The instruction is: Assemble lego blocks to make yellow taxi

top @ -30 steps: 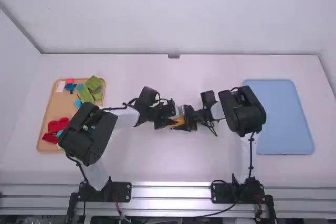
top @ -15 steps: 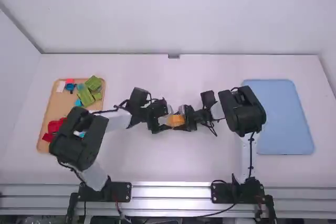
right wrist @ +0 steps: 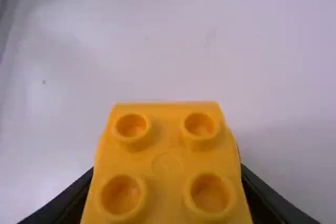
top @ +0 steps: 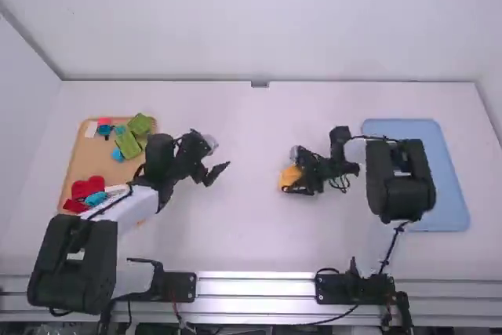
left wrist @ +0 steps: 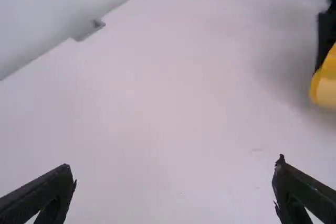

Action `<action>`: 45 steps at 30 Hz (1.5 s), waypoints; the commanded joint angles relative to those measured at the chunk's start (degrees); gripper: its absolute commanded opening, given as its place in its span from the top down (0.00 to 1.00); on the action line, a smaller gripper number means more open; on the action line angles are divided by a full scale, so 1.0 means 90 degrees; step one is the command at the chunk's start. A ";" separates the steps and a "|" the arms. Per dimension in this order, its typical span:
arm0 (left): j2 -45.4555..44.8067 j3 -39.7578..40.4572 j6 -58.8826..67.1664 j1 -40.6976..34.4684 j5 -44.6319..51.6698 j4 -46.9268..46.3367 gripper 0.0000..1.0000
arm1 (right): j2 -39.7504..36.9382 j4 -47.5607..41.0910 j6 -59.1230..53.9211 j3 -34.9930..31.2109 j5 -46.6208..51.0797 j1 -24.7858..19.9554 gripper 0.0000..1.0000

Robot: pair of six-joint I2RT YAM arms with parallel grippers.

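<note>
Both tools are showing for me from up high, and they are pointing in toward each other, well apart. I am seeing my left black tool (top: 216, 172) hanging near the tan tray, over the white desk (top: 235, 233). Its two fingers are sitting wide apart, with nothing between them. My right black tool (top: 296, 182) is gripping the yellow plastic block (right wrist: 167, 161), one finger pressing on each side. That block is resting in the grip, right of the middle of the desk, and it is showing me four round bumps with hollow tops. I cannot tell if it is touching the desk.

Over on the left side, the tan tray (top: 88, 158) is holding more blocks. Bright green blocks (top: 127, 145) are lying in the far part, and a small red block (top: 104, 121) is sitting near them. Big red pieces (top: 81, 189) are lying in the near part, with a blue piece (top: 96, 199) just beside them. Over on the right side, a flat light blue board (top: 445, 194) is lying on the desk, and the right arm is covering some of it.
</note>
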 commanded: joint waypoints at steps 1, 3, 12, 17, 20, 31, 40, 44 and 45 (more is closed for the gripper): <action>-0.0051 -0.0333 -0.0245 -0.0039 -0.0277 0.0481 0.01 | -0.1010 -0.0495 0.0175 0.0408 0.2052 -0.0364 0.58; -0.0051 -0.0500 -0.0248 -0.0041 -0.0274 0.0852 0.01 | -0.1384 -0.0510 0.0641 0.0406 0.2671 -0.0627 0.59; -0.0051 -0.1226 -0.0503 -0.0044 -0.0593 0.2375 0.01 | -0.2404 0.1464 0.2453 -0.0109 0.2317 -0.3507 0.69; -0.0051 -0.1105 -0.1671 -0.0039 -0.1253 0.2259 0.01 | -0.1909 0.3611 0.4092 -0.0685 0.1064 -0.4762 0.55; -0.0051 -0.0911 -0.1700 -0.0044 -0.1226 0.1843 0.01 | -0.1285 0.4136 0.4750 -0.0682 0.1333 -0.4952 0.55; -0.0051 -0.0379 -0.1705 -0.0039 -0.1229 0.0629 0.01 | -0.0481 0.3959 0.5561 -0.0311 0.3636 -0.4262 0.15; -0.0430 0.0046 -0.1965 -0.0112 -0.2229 -0.0192 0.01 | -0.1127 0.0879 0.6147 0.1054 0.5765 -0.3570 0.02; -0.1086 0.0984 -0.2433 -0.0338 -0.3045 -0.2370 0.01 | -0.1797 0.0126 0.6149 0.1428 0.5918 -0.2997 0.02; -0.1314 0.1404 -0.2489 -0.0401 -0.3082 -0.3262 0.01 | -0.2086 0.0049 0.6152 0.1421 0.5904 -0.2788 0.02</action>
